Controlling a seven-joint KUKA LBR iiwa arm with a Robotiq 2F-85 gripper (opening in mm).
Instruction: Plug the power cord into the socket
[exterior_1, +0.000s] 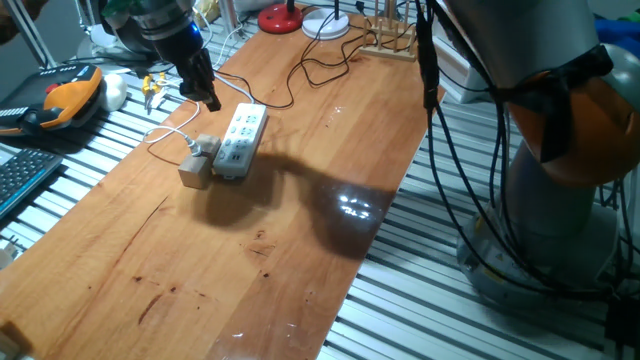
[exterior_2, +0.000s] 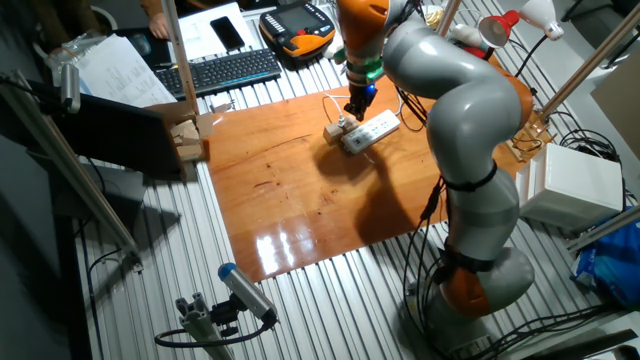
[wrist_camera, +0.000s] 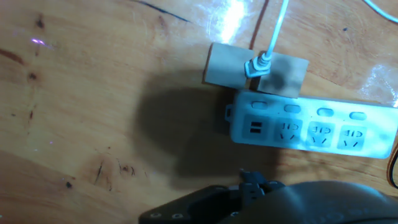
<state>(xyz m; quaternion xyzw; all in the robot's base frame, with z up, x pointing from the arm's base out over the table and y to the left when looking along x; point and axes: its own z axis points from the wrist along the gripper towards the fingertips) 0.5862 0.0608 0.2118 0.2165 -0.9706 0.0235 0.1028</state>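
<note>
The white power strip (exterior_1: 240, 140) lies flat on the wooden table, and shows in the hand view (wrist_camera: 314, 127) with several outlets facing up. The thin white power cord (exterior_1: 165, 135) loops on the table. Its small plug (wrist_camera: 255, 67) rests on top of two tan blocks (wrist_camera: 249, 71) at the strip's near end, beside the strip and not in an outlet. My gripper (exterior_1: 207, 95) hangs above the table just behind the strip and plug, holding nothing. Its dark fingers look close together and are shut. It also shows in the other fixed view (exterior_2: 357, 105).
A thin black cable (exterior_1: 300, 70) runs behind the strip toward the table's back edge. A red lamp base (exterior_1: 280, 18) and a wooden rack (exterior_1: 388, 40) stand at the back. An orange pendant (exterior_1: 60, 100) lies left of the table.
</note>
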